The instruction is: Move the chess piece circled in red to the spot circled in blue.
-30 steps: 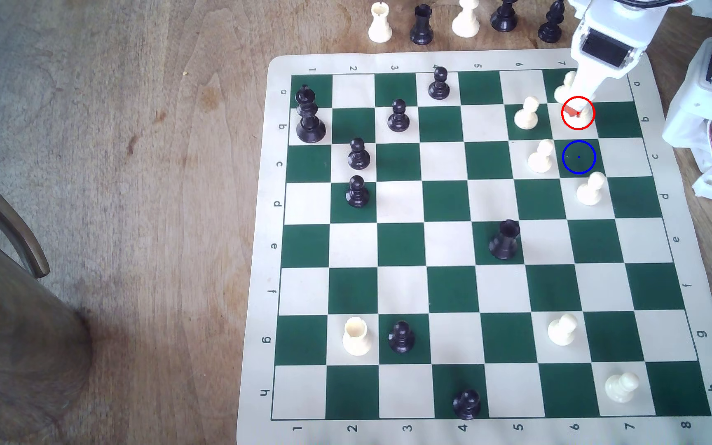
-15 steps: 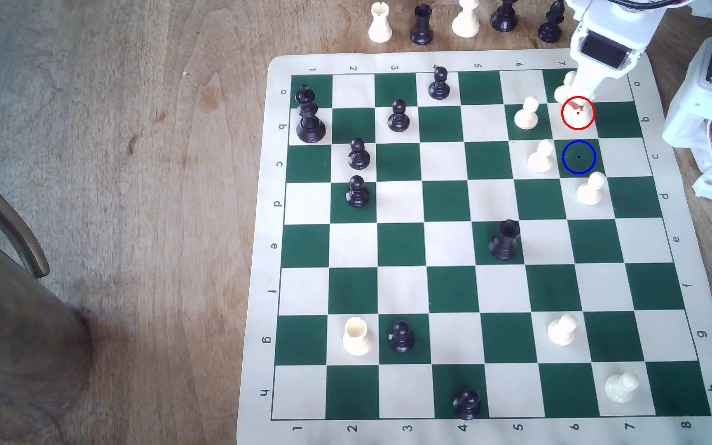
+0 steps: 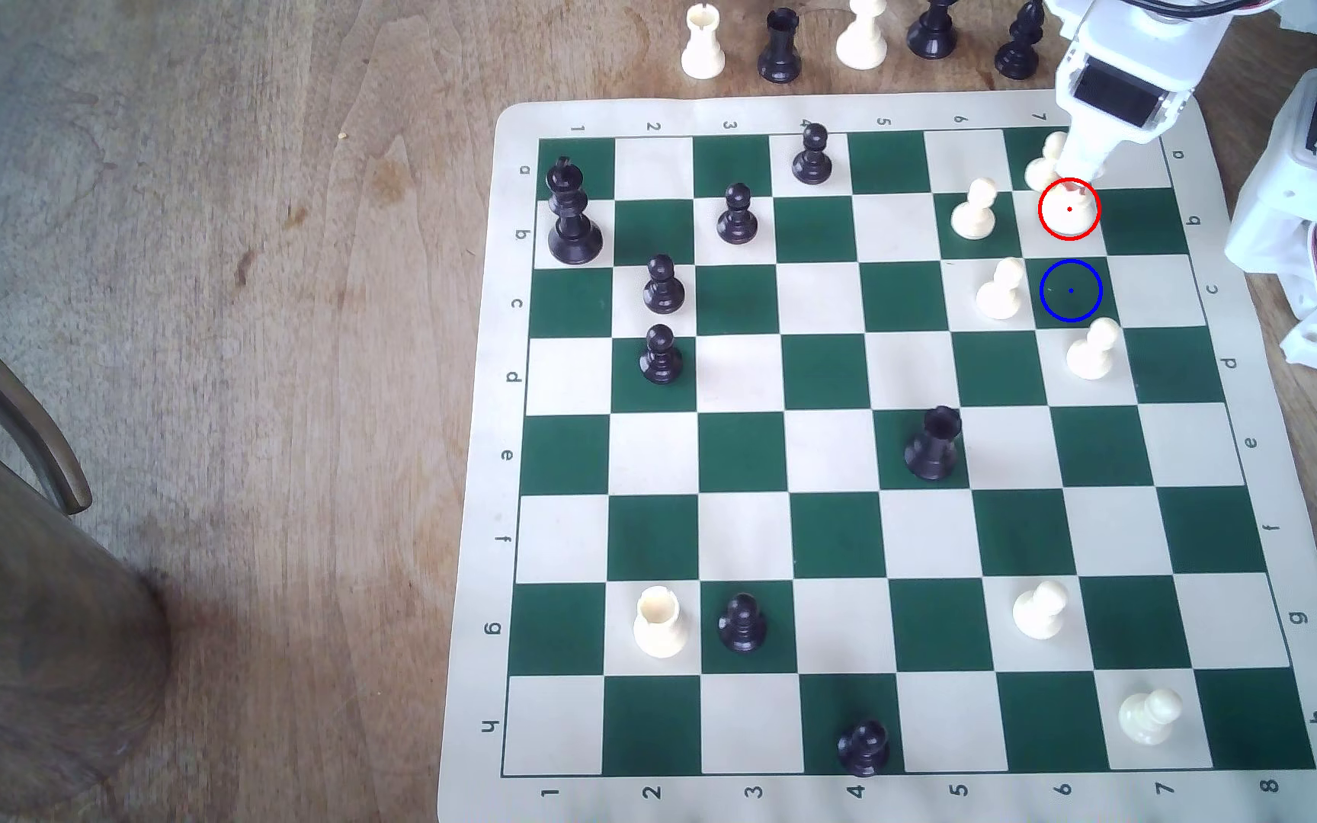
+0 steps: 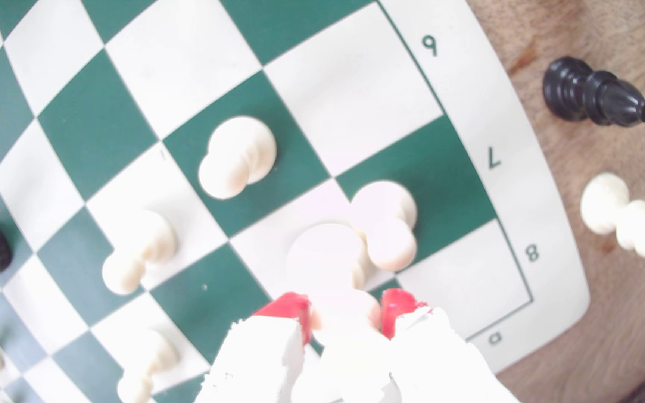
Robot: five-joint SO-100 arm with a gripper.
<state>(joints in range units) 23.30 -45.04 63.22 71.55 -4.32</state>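
In the exterior view the whole mat (image 3: 473,443) is seen on a wooden table (image 3: 243,316), with the arm (image 3: 1130,71) entering at the upper right of the frame. The red ring (image 3: 1069,209) is drawn on a cream square in the upper right, and the blue ring (image 3: 1070,290) on the green square directly below it; neither ring is seen in the wrist view. The base of the white piece (image 3: 1071,218) is seen inside the red ring, its upper part being covered by the claw (image 3: 1075,176). A white pawn (image 3: 1045,162) stands just beside it, up and to the left.

In the wrist view the red pads (image 4: 394,310) are seen on either side of the white piece (image 4: 328,263), near its top, with the pawn (image 4: 387,224) close by. The claw (image 4: 346,316) is narrow; the pads grip the piece. A black bishop (image 4: 596,95) and a white bishop (image 4: 623,221) are seen on the table beyond the mat (image 4: 507,217) edge.

Along the mat border the numbers 1 to 8 and letters a to h are printed; 6, 7, 8 and a are read in the wrist view.
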